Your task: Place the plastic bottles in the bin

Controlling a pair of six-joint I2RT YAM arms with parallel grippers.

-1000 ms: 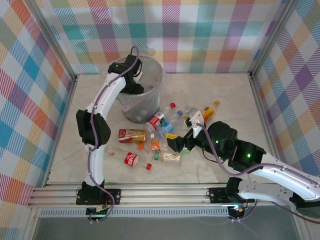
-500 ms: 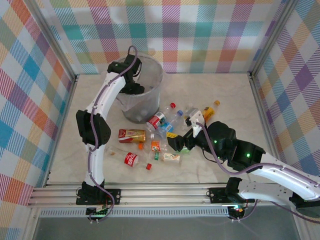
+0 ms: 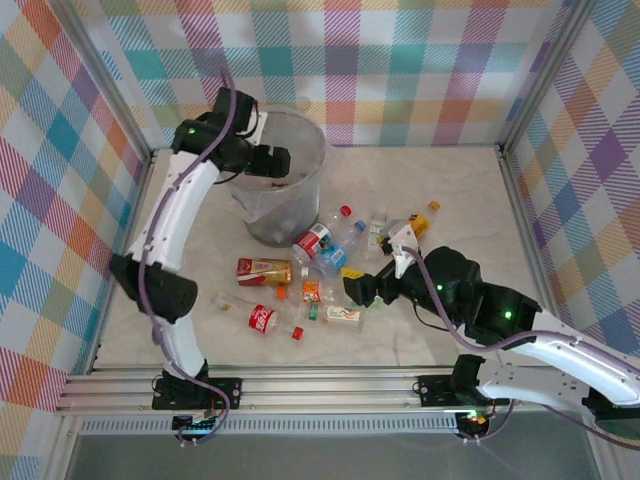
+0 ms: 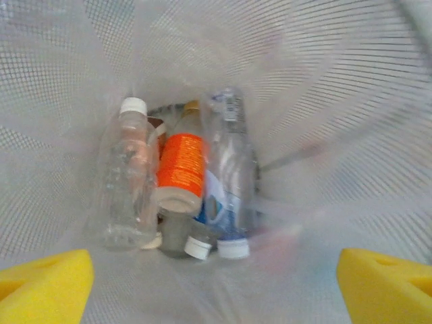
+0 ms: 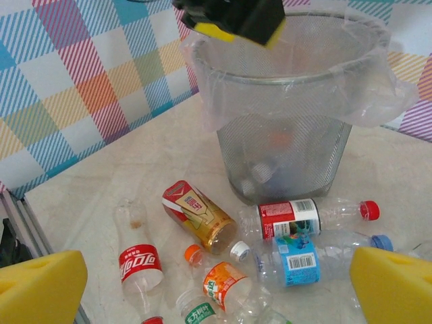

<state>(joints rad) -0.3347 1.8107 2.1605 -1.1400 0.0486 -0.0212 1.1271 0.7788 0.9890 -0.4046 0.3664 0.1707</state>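
The bin (image 3: 309,139), a round mesh wastebasket with a clear liner, stands at the back left. My left gripper (image 3: 272,160) hangs over its rim, open, with nothing between its yellow pads (image 4: 42,283). Below it in the bin lie a clear white-capped bottle (image 4: 128,189), an orange-labelled bottle (image 4: 181,167) and a blue-labelled bottle (image 4: 229,169). More plastic bottles lie on the table in front of the bin: a cola bottle (image 5: 138,262), a red-and-gold one (image 5: 200,214), a red-labelled one (image 5: 290,217), a blue-labelled one (image 5: 300,260). My right gripper (image 3: 361,290) is open high above the table, at the right of this pile.
The bin (image 5: 290,155) stands behind the pile, with my left gripper (image 5: 233,17) at its rim. Several other bottles lie to the right of the pile, one with an orange cap (image 3: 421,220). Checked walls close in the table on three sides.
The left arm's elbow has swung up and to the left while its gripper rose from inside the bin to its rim and its jaws spread wider. The right arm has shifted slightly to the right.
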